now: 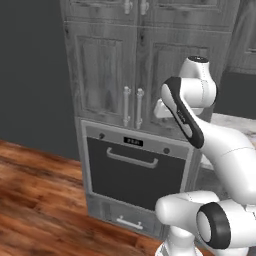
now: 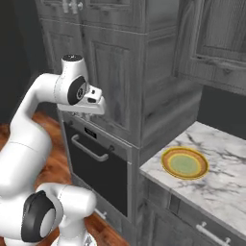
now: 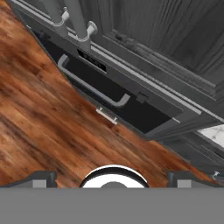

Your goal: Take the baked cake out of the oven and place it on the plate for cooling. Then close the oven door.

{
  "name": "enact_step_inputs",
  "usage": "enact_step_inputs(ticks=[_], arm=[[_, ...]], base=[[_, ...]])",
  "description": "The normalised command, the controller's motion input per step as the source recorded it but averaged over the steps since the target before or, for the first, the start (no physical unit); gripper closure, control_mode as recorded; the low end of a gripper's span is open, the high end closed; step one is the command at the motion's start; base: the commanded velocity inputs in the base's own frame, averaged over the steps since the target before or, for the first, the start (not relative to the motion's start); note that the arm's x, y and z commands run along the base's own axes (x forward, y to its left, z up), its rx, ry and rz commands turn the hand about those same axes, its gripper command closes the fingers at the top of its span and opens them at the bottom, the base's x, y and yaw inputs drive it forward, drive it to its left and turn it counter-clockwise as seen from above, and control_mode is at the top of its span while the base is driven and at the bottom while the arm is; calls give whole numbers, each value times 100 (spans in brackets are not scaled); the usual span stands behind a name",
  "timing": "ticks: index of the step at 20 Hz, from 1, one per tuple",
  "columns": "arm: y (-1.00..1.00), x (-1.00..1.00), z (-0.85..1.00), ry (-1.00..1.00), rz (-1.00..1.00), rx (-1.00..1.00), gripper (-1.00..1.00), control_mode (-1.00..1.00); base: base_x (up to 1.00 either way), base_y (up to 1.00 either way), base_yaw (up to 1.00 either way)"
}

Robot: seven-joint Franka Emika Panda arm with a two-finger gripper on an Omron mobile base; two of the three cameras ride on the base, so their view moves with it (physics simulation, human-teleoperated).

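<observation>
The oven (image 1: 134, 141) is built in under grey cabinets, with a grey control strip and a small black display. Its dark oven door (image 1: 135, 175) stands shut and upright, the silver bar handle (image 1: 132, 159) across its top; the door also shows in the hand view (image 3: 109, 94). The cake is hidden. On the marble counter to the right lies the plate (image 2: 185, 163), yellow-rimmed, pale green, with nothing on it. My gripper (image 2: 91, 109) hangs above and in front of the oven, level with the cabinet bottoms. Its fingertips (image 3: 41, 179) stand wide apart, open and holding nothing.
Grey wood cabinet doors (image 1: 125, 75) with vertical handles rise above the oven. A drawer (image 1: 130, 220) sits under the oven door. The marble counter (image 2: 216, 187) runs right of the oven column. Wooden floor (image 1: 40, 200) spreads in front and to the left.
</observation>
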Motion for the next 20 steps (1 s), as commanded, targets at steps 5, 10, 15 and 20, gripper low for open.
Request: enact_step_inputs(ticks=[5,10,15,20], arm=[[0,0,0,0,0,0,-100,100],[0,0,0,0,0,0,-100,100],[0,0,0,0,0,0,-100,100],[0,0,0,0,0,0,-100,100]], base=[[-2,-45,39],[0,-53,35],[0,-60,33],[0,-62,30]])
